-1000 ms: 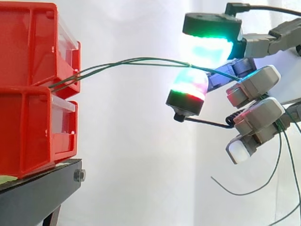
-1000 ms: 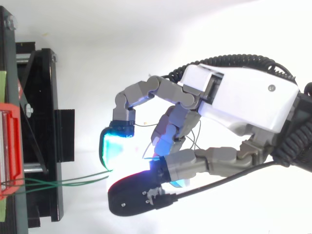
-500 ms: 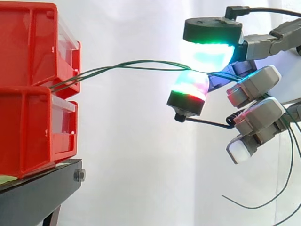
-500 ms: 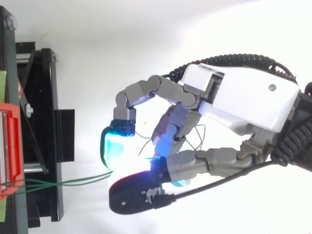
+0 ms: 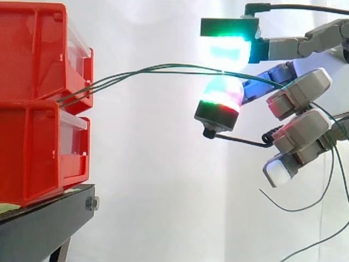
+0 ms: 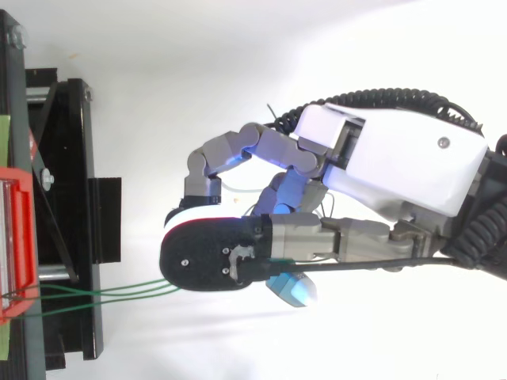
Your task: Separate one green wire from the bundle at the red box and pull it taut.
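Where the green wires (image 5: pixel 142 71) leave the red box (image 5: pixel 32 49), the side view shows them coming out at its lower front corner, just above a second red bin (image 5: pixel 32 153) that sits on the black stand (image 5: pixel 43 224). From there a few thin, dark green strands rise in a shallow arc and run close together toward 3 o'clock, straight into the hand (image 5: pixel 297 95). The bundle's root therefore lies at about 9 o'clock from the hand, a touch lower, and its long axis runs 9 to 3. The strands fan slightly near the box and merge to nearly one line at the hand, so none looks singled out yet. The bow in them suggests slack rather than tension. Loose green tails (image 5: pixel 327 180) hang and curl at the hand's 5 o'clock. Glare hides the contact, so I cannot tell whether the hand is clamped on the wires or merely has them passing through it. From above, the wires (image 6: pixel 103 291) cross the stand (image 6: pixel 59 198) from the red box (image 6: pixel 24 182) at the 9 o'clock edge, almost level toward 3 o'clock. They meet the hand (image 6: pixel 396 158) at its 8 o'clock side, spread near the box and converging there. A taut pull would likely go toward 3 o'clock, directly away from the box.
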Controlling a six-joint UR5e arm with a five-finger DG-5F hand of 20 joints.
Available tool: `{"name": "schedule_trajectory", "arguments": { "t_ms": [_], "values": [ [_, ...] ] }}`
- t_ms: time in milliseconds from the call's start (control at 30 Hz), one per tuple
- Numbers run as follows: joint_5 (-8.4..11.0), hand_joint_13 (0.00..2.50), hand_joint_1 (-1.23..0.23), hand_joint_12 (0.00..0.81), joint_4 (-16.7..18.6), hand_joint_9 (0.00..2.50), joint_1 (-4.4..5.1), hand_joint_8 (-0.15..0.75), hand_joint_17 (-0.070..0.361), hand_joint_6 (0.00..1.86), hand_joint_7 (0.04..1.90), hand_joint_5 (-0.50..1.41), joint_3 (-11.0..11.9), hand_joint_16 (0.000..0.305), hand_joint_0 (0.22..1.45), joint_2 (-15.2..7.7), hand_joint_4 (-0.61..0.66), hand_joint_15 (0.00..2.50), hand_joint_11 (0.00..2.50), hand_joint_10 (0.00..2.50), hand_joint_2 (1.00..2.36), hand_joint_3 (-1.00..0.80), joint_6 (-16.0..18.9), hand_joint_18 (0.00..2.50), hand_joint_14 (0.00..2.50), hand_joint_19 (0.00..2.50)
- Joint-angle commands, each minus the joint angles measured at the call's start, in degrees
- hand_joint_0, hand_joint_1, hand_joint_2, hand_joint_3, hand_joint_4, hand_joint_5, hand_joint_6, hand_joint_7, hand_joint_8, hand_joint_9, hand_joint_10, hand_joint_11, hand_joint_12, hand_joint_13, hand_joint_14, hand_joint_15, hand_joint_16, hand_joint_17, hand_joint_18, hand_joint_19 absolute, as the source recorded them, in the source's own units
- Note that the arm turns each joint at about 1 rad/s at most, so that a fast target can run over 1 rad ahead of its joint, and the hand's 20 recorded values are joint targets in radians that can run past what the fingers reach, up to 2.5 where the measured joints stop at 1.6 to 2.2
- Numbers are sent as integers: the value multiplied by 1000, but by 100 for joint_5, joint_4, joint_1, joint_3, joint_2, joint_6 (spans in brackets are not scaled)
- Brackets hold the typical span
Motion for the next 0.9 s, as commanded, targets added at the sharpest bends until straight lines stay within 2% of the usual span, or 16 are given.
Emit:
{"name": "schedule_trajectory", "arguments": {
  "t_ms": [0, 133, 233, 333, 500, 567, 733, 800, 867],
  "values": [
    [0, 1413, -352, 368, -9, 1595, 5, 267, 126, 876, 1107, -109, 6, 56, 489, 0, 78, 1223, 1405, 18, 1000, -500, 20, 825, 24, 667],
    [0, 1436, -448, 394, -35, 1614, 5, 282, 136, 870, 1095, -106, 6, 60, 443, 0, 91, 1201, 1377, 17, 1000, -500, 28, 863, 23, 641],
    [0, 1431, -595, 392, -44, 1606, -4, 279, 134, 867, 1102, -106, 6, 60, 443, 0, 96, 1208, 1382, 17, 1000, -500, 28, 859, 24, 626],
    [0, 1382, -733, 342, -44, 1565, 5, 235, 117, 872, 1146, -116, 6, 52, 536, 0, 84, 1235, 1414, 19, 1000, -500, 28, 796, 27, 656],
    [0, 1369, -798, 329, -44, 1554, 5, 229, 109, 883, 1192, -120, 6, 49, 616, 0, 52, 1235, 1444, 20, 1011, -369, 28, 777, 29, 662],
    [0, 1370, -799, 329, -27, 1553, 5, 233, 109, 890, 1196, -122, -2, 49, 614, 0, 48, 1235, 1455, 20, 1014, -327, 28, 780, 28, 660],
    [0, 1381, -689, 335, -27, 1567, 5, 235, 111, 900, 1123, -122, 6, 49, 583, 0, 59, 1242, 1452, 18, 1012, -322, 28, 785, 28, 686],
    [0, 1391, -551, 335, -27, 1603, 5, 238, 111, 884, 1119, -115, -2, 49, 581, 0, 61, 1233, 1443, 21, 1012, -333, 28, 783, 27, 685],
    [0, 1392, -515, 336, -27, 1612, 5, 237, 111, 878, 1136, -112, -2, 49, 583, 0, 57, 1236, 1443, 21, 1012, -335, 20, 782, 28, 693]
  ]
}}
